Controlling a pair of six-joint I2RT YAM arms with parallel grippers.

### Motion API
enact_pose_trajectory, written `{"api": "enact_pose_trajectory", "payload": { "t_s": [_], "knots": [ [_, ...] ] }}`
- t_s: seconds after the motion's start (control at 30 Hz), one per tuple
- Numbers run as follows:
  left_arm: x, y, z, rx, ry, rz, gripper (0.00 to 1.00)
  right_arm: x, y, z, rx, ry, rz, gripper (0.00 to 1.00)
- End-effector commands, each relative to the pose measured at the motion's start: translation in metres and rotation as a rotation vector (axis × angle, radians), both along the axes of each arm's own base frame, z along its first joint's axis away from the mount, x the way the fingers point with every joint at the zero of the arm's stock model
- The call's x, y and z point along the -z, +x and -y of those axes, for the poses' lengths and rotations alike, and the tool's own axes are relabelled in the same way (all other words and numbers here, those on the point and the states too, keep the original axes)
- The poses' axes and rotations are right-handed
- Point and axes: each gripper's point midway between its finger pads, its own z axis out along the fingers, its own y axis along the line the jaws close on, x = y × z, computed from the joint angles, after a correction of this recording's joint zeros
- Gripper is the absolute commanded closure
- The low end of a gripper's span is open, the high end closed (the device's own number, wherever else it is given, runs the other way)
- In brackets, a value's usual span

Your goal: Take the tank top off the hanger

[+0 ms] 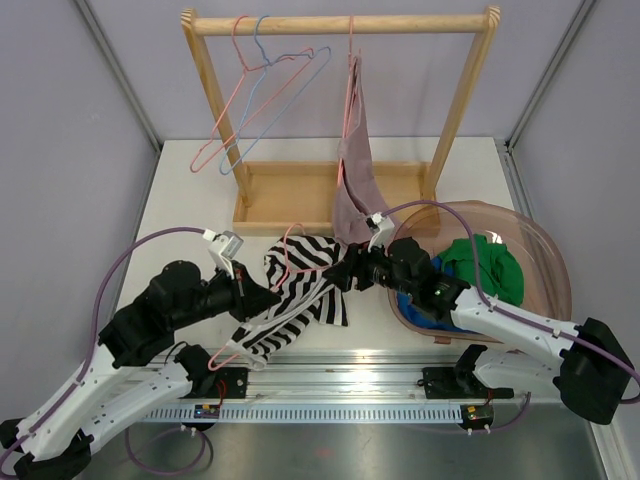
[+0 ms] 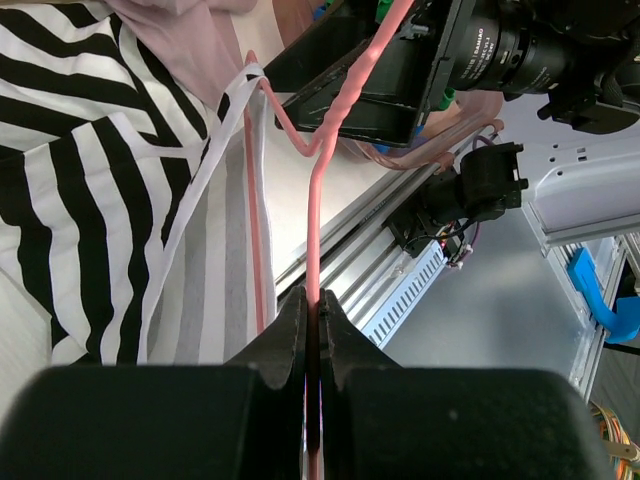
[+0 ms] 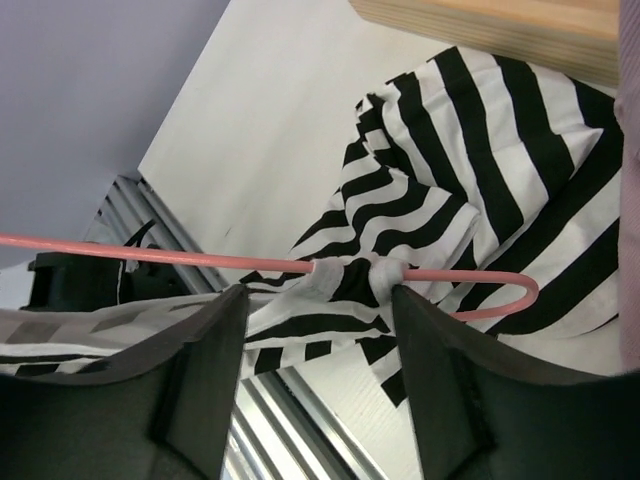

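A black-and-white striped tank top lies crumpled on the table, still threaded on a pink wire hanger. My left gripper is shut on the hanger's wire, which runs up between its fingers in the left wrist view. My right gripper is open, its fingers straddling the tank top's strap where it wraps the hanger wire. The strap sits just beyond the fingertips, not gripped.
A wooden rack stands at the back with two empty wire hangers and a hanging mauve garment. A brown plastic tub at right holds green and blue clothes. A metal rail runs along the near edge.
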Motion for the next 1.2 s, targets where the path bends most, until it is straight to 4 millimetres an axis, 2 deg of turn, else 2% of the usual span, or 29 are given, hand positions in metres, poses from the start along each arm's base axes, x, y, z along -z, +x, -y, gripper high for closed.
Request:
{"api": "enact_pose_trajectory", "payload": {
  "t_s": [0.0, 0.03, 0.1, 0.13, 0.23, 0.27, 0.4, 0.43, 0.53, 0.57, 0.6, 0.67, 0.77, 0.9, 0.93, 0.97, 1.03, 1.07, 1.1, 1.13, 1.17],
  "knots": [
    [-0.028, 0.001, 0.011, 0.024, -0.105, 0.054, 1.0, -0.026, 0.021, -0.001, 0.083, 0.0, 0.111, 0.37],
    [-0.03, 0.0, 0.011, 0.032, -0.112, 0.058, 1.0, -0.024, 0.026, 0.001, 0.108, -0.012, 0.117, 0.5],
    [-0.032, 0.0, 0.011, 0.031, -0.113, 0.063, 1.0, -0.021, 0.028, 0.001, 0.109, -0.029, 0.121, 0.63],
    [-0.033, 0.001, 0.01, 0.024, -0.109, 0.067, 1.0, -0.021, 0.029, 0.002, 0.115, -0.035, 0.123, 0.79],
    [-0.033, 0.004, 0.006, 0.004, -0.091, 0.075, 1.0, -0.017, 0.033, 0.006, 0.137, -0.069, 0.126, 0.98],
    [-0.033, 0.003, 0.005, 0.006, -0.084, 0.081, 1.0, -0.016, 0.034, 0.008, 0.147, -0.078, 0.129, 1.0],
    [-0.029, 0.002, 0.001, 0.017, -0.043, 0.091, 1.0, -0.007, 0.044, 0.031, 0.261, -0.163, 0.123, 1.0],
    [-0.025, -0.003, 0.001, 0.039, -0.022, 0.077, 1.0, -0.008, 0.055, 0.046, 0.357, -0.194, 0.133, 1.0],
    [-0.025, -0.01, -0.004, 0.071, 0.004, 0.091, 1.0, -0.004, 0.068, 0.078, 0.513, -0.304, 0.109, 1.0],
    [-0.03, -0.013, -0.008, 0.071, -0.006, 0.114, 1.0, 0.004, 0.069, 0.084, 0.529, -0.357, 0.086, 1.0],
    [-0.033, -0.015, -0.011, 0.068, -0.007, 0.122, 1.0, -0.001, 0.073, 0.084, 0.545, -0.368, 0.094, 1.0],
    [-0.042, -0.017, -0.015, 0.064, -0.021, 0.152, 1.0, 0.008, 0.075, 0.085, 0.548, -0.413, 0.075, 1.0],
    [-0.058, -0.023, -0.019, 0.071, -0.059, 0.192, 1.0, 0.009, 0.076, 0.074, 0.512, -0.411, 0.053, 1.0],
    [-0.083, -0.024, -0.017, 0.083, -0.131, 0.271, 1.0, -0.002, 0.065, 0.052, 0.393, -0.328, 0.047, 1.0],
    [-0.088, -0.027, -0.016, 0.096, -0.151, 0.289, 1.0, -0.007, 0.056, 0.042, 0.319, -0.291, 0.043, 1.0],
    [-0.094, -0.027, -0.016, 0.101, -0.167, 0.315, 1.0, -0.019, 0.051, 0.036, 0.277, -0.246, 0.059, 1.0],
    [-0.111, -0.019, -0.018, 0.058, -0.219, 0.387, 1.0, -0.032, 0.027, 0.016, 0.108, -0.174, 0.058, 1.0],
    [-0.118, -0.016, -0.018, 0.042, -0.235, 0.416, 1.0, -0.049, 0.017, 0.011, 0.054, -0.116, 0.08, 1.0],
    [-0.135, -0.008, -0.02, -0.001, -0.284, 0.484, 1.0, -0.057, 0.0, 0.003, -0.045, -0.068, 0.076, 1.0],
    [-0.144, -0.004, -0.022, -0.028, -0.314, 0.522, 1.0, -0.066, -0.01, 0.0, -0.095, -0.032, 0.086, 1.0],
    [-0.141, 0.003, -0.02, -0.047, -0.32, 0.554, 1.0, -0.084, -0.02, -0.001, -0.134, 0.027, 0.112, 1.0]
  ]
}}
